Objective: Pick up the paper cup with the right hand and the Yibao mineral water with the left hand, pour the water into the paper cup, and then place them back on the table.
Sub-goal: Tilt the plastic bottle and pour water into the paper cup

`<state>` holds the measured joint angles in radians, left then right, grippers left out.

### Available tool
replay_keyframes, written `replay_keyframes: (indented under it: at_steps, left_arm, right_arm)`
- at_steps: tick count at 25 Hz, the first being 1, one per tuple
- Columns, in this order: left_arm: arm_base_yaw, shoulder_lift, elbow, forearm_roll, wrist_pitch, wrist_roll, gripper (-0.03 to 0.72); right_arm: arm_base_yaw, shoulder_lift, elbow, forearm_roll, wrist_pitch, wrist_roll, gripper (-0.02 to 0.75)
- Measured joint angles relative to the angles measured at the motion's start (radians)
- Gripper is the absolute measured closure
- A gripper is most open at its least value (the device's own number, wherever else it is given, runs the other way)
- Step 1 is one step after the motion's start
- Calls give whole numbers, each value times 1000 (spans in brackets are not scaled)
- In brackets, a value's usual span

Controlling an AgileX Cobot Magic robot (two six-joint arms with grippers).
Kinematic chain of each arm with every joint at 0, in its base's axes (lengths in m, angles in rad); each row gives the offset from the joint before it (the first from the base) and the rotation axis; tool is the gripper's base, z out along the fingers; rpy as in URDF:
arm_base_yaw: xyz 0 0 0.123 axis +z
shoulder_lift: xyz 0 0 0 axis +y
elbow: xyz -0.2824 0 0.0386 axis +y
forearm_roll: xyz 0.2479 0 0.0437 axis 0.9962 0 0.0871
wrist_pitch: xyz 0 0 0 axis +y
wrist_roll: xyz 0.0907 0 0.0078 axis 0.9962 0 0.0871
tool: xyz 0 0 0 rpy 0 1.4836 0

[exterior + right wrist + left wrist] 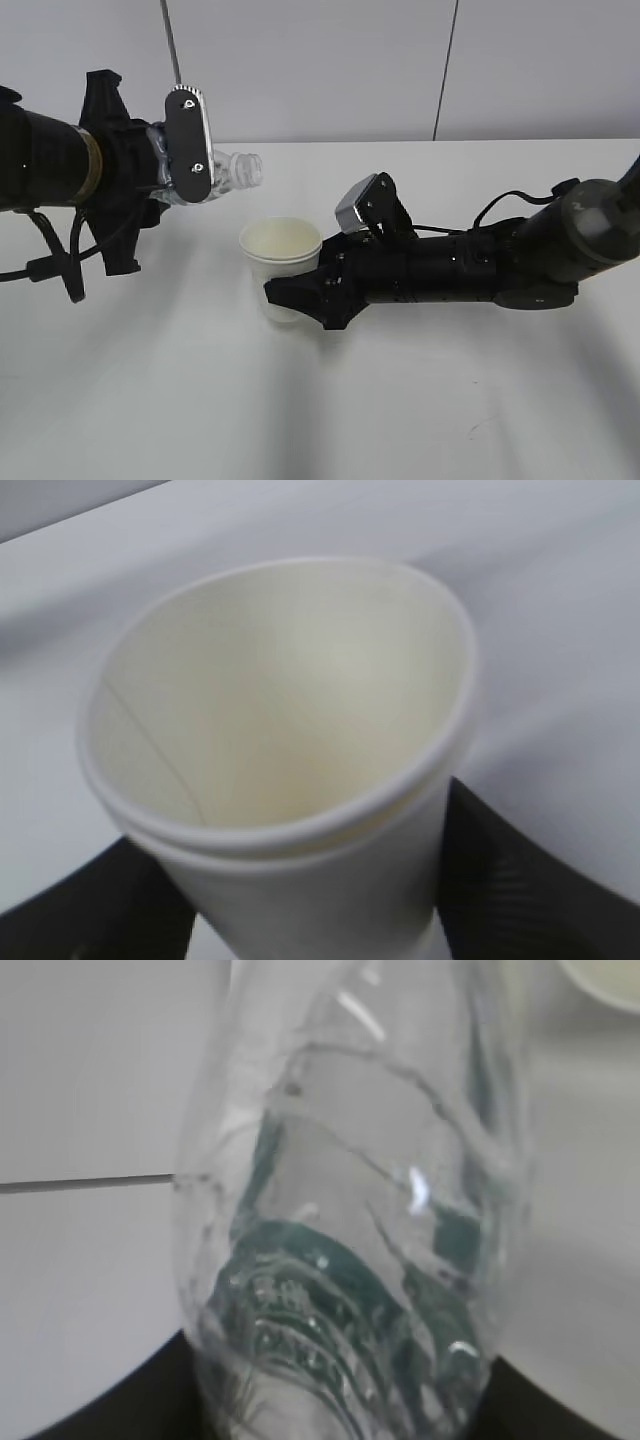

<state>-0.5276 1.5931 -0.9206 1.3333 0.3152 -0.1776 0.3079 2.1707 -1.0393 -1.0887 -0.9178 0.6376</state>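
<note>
The paper cup [281,265] stands upright on the white table [330,400], its rim squeezed oval in the right wrist view [290,740]. My right gripper [292,292] is shut on its lower side, with black fingers [520,880] on both flanks. My left gripper [165,175] holds the Yibao mineral water [232,172] tipped on its side above the table, its open neck pointing right, up and left of the cup's rim. The clear ribbed bottle with its green label fills the left wrist view [350,1240]. No water stream shows.
The grey wall [400,60] with two vertical seams stands behind the table's far edge. A black cable [505,205] loops over the right arm. A cable [45,265] hangs from the left arm.
</note>
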Motion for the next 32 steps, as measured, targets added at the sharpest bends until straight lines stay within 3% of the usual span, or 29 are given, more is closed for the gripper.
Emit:
replay_keyframes:
  at_steps: [32]
  left_arm:
    - [0,0,0,183,64,0,359]
  right_arm:
    - [0,0,0,-2,0,0,227]
